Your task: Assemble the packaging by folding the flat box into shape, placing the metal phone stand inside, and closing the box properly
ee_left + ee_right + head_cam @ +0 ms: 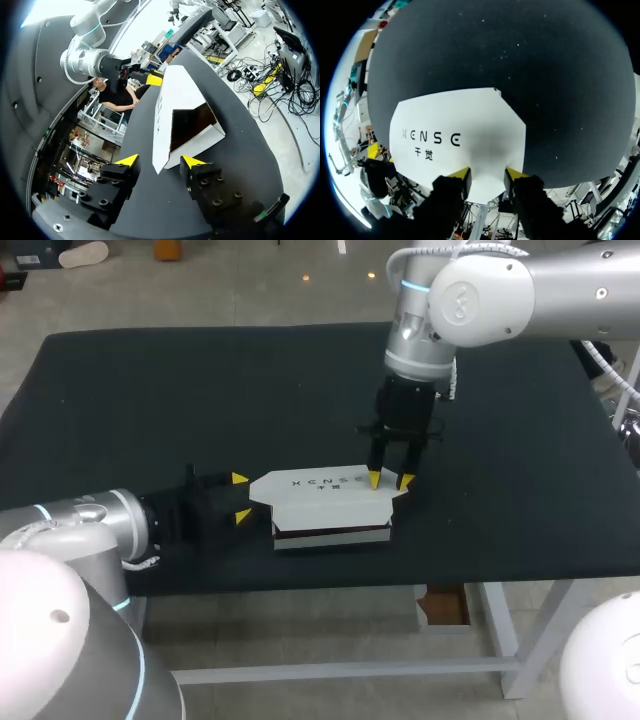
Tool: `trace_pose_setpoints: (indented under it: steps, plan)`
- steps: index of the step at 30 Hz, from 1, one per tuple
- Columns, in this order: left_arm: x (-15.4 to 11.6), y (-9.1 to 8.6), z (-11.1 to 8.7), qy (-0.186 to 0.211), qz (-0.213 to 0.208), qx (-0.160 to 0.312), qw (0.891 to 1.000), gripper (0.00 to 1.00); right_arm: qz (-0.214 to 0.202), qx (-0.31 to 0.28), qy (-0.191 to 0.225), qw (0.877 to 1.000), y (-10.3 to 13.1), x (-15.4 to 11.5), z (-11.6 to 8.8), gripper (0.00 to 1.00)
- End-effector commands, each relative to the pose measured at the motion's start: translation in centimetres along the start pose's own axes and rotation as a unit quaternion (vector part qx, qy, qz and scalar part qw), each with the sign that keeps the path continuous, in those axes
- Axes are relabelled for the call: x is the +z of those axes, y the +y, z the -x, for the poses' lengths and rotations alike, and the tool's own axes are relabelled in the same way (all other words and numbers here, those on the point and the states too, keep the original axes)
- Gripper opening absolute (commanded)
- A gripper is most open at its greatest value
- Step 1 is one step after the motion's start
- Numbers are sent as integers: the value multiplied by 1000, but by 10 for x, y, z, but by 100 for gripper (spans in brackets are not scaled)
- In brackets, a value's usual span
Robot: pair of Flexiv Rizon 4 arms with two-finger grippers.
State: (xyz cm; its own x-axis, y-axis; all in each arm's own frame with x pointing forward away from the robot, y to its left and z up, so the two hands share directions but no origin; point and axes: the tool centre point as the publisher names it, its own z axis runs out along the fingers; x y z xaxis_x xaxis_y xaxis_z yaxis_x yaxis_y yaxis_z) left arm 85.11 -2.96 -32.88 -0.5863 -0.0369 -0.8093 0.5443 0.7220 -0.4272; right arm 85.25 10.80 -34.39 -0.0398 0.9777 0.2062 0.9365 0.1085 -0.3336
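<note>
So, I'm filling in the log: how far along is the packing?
Done: the box is folded into shape. In hand: the right gripper is at the right end of its lid; the left gripper stands open beside its left end, which gapes dark in the left wrist view. Left: closing that end. No phone stand shows, so I cannot tell if it is inside.

The box (325, 502) under the right pincer (390, 481) is white, with dark lettering across its top and a dark brown inside facing the left pincer (240, 498). Both pincers are black with bright yellow tips. The table (200, 390) is black, faintly speckled.
</note>
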Motion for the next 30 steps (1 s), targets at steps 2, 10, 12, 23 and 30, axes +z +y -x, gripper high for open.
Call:
trace_pose_setpoints:
  steps: [2,10,12,23,30]
  plan:
    - [-35,0,26,117,4,5,993,100,2,0,-1,1000,-1,0,-1,46]
    - [-47,14,48,275,59,11,960,100,7,1,-2,1000,-2,-1,-2,46]
    - [-51,17,57,285,69,3,956,100,7,1,-3,1000,-2,0,-2,46]
    - [-51,17,57,285,69,3,956,100,10,4,-5,1000,-5,0,-1,46]
    - [-40,-2,60,324,84,-71,940,100,9,6,-7,1000,-4,1,-2,45]
